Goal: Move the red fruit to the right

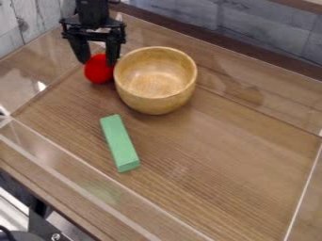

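The red fruit [97,70] is a small red toy lying on the wooden table at the back left, touching or almost touching the left side of the wooden bowl [156,79]. My black gripper [94,55] hangs just above and behind the fruit. Its two fingers are spread apart on either side of the fruit's top, and the jaws look open and not pressed on the fruit. The fruit's green top is hidden.
A green rectangular block [120,143] lies in front of the bowl, left of centre. A clear plastic wall [302,188] rims the table on the right and front. Bare wood lies to the right of the bowl.
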